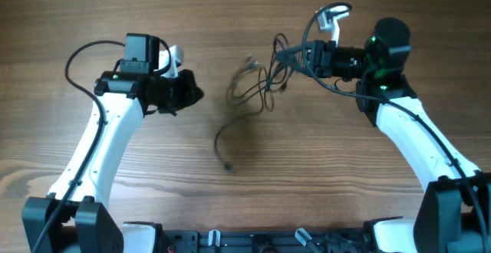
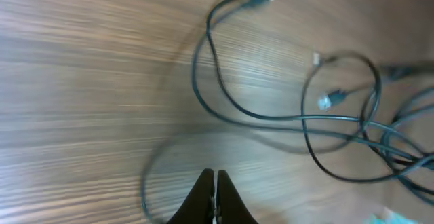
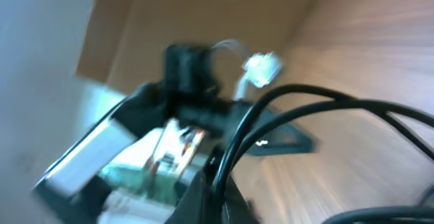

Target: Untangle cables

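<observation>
The loose tangle of thin black cables point(image 1: 257, 80) hangs above the middle of the brown wood-grain surface point(image 1: 230, 8), a little toward the far side and closer to the right arm than to the left. The right fingers point(image 1: 295, 53) reach in from the right at the tangle's far right edge and pinch some of its strands. One loop rises just above them, and the rest of the bundle hangs and spreads leftward above the surface. In the blurred right wrist view, several black strands rise out of the closed right fingers point(image 3: 196, 200) and sweep off to the right. From the tangle's near side a single loose strand point(image 1: 221, 142) curves down toward the near edge and ends alone over the bare wood. The left fingers point(image 1: 192, 93) are off to the left, apart from the tangle and touching none of the strands. The left wrist view shows the left fingers point(image 2: 200, 203) pressed together with nothing between them. In that view, long loops of the cables point(image 2: 271, 117) hang above the wood, with small pale plug connectors point(image 2: 327, 101) among them.
</observation>
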Action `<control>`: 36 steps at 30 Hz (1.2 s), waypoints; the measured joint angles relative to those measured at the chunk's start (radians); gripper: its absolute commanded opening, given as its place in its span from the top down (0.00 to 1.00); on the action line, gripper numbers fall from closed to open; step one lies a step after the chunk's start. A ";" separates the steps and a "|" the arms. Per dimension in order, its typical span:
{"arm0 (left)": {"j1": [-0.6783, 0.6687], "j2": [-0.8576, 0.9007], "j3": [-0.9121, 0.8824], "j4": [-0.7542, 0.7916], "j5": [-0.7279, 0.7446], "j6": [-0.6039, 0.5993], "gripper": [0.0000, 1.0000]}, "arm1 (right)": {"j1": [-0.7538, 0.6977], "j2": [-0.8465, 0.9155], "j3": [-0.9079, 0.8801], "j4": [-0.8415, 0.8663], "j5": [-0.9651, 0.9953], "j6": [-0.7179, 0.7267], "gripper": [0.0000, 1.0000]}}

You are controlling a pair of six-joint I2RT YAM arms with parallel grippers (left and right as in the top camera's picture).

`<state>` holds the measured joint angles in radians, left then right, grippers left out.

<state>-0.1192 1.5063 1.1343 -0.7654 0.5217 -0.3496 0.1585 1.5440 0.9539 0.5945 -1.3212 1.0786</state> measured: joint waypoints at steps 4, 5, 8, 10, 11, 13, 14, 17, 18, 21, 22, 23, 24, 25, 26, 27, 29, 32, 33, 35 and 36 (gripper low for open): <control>-0.056 0.000 0.000 0.085 0.119 0.000 0.91 | 0.050 0.000 0.000 0.147 -0.051 0.137 0.96; -0.069 0.000 0.000 0.100 0.144 0.001 0.90 | 0.056 0.000 0.000 0.146 -0.058 0.157 0.96; -0.109 0.000 0.000 0.137 0.225 0.008 0.89 | 0.063 0.000 0.000 0.093 -0.063 0.202 0.96; -0.133 0.000 0.000 0.142 0.270 0.012 0.89 | 0.062 0.001 0.000 0.054 -0.060 0.210 0.96; -0.138 0.000 0.000 0.143 0.278 0.013 0.89 | 0.063 0.001 0.001 0.016 -0.053 0.211 0.96; -0.145 0.000 0.000 0.145 0.293 0.016 0.89 | 0.063 0.001 0.001 -0.078 -0.028 0.195 0.96; -0.149 0.000 0.000 0.144 0.300 0.019 0.87 | 0.063 0.003 0.000 -0.138 -0.008 0.185 0.96; -0.151 0.000 0.000 0.145 0.310 0.024 0.81 | 0.063 0.004 0.002 -0.334 0.058 0.116 0.96; -0.151 0.000 0.000 0.146 0.311 0.024 0.80 | 0.063 0.005 0.002 -0.369 0.075 0.097 0.96; -0.164 0.000 0.000 0.145 0.308 0.027 0.79 | 0.063 0.006 0.002 -0.423 0.119 0.048 0.96; -0.173 0.000 0.000 0.145 0.301 0.027 0.79 | 0.063 0.006 0.002 -0.428 0.135 0.037 0.96; -0.181 0.000 0.000 0.145 0.293 0.027 0.79 | 0.063 0.006 0.002 -0.431 0.148 0.029 0.96; -0.192 0.000 0.000 0.145 0.281 0.027 0.79 | 0.064 0.006 0.002 -0.432 0.163 0.019 0.96; -0.204 0.000 0.000 0.145 0.263 0.027 0.79 | 0.067 0.006 0.002 -0.433 0.177 0.014 0.96; -0.214 0.000 0.000 0.142 0.248 0.027 0.78 | 0.070 0.006 0.002 -0.434 0.187 0.009 0.96; -0.227 0.000 0.000 0.138 0.227 0.027 0.78 | 0.075 0.005 0.002 -0.434 0.200 0.003 0.96; -0.253 0.000 0.000 0.130 0.184 0.026 0.78 | 0.088 0.006 0.002 -0.434 0.216 -0.003 0.96; -0.288 0.000 0.000 0.127 0.133 0.026 0.78 | 0.108 0.005 0.002 -0.435 0.232 -0.008 0.96; -0.299 0.000 0.000 0.127 0.121 0.026 0.78 | 0.111 0.006 0.002 -0.435 0.235 -0.008 0.96; -0.315 0.001 0.000 0.127 0.106 0.025 0.78 | 0.118 0.006 0.002 -0.435 0.240 -0.008 0.96; -0.321 0.003 0.000 0.127 0.102 0.025 0.78 | 0.120 0.005 0.002 -0.435 0.242 -0.008 0.96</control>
<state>-0.4400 1.5093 1.1343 -0.6388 0.6239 -0.3244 0.2787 1.5494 0.9554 0.1600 -1.0790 1.0702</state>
